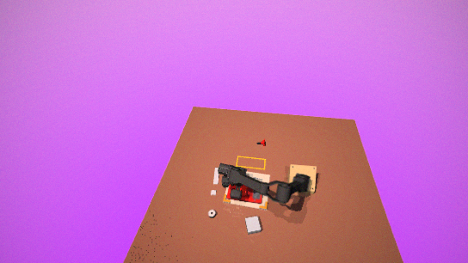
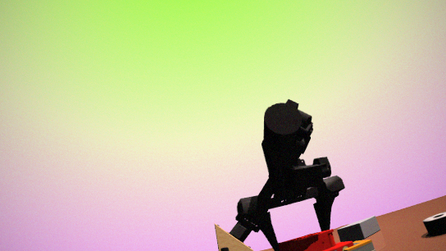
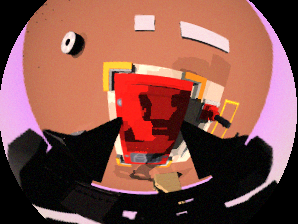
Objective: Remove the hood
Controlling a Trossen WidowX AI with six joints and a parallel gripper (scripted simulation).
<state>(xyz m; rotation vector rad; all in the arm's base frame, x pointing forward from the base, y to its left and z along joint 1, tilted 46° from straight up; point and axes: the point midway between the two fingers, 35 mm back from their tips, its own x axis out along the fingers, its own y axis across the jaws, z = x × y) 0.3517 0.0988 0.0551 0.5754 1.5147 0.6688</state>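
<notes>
The hood, a red panel (image 1: 251,198) (image 2: 303,241) (image 3: 145,112), lies on the toy car, whose cream body (image 1: 265,178) with orange corners shows around it. My gripper (image 2: 301,239) (image 3: 152,121) is open and empty, pointing down just over the hood, with one finger on each side of it. I cannot tell whether the fingertips touch it. In the top view the arm hides the fingertips and part of the car. The marked area, a yellow outline (image 1: 251,157) (image 3: 231,102), lies on the table behind the car and holds nothing.
A white block (image 1: 253,224), a white ring (image 1: 209,215) (image 3: 64,44), a small white cube (image 1: 213,192) (image 3: 144,22) and a long white bar (image 1: 216,176) (image 3: 205,37) lie around the car. A red and black piece (image 1: 262,143) lies beyond the outline. A tan board (image 1: 303,169) is under the arm's base.
</notes>
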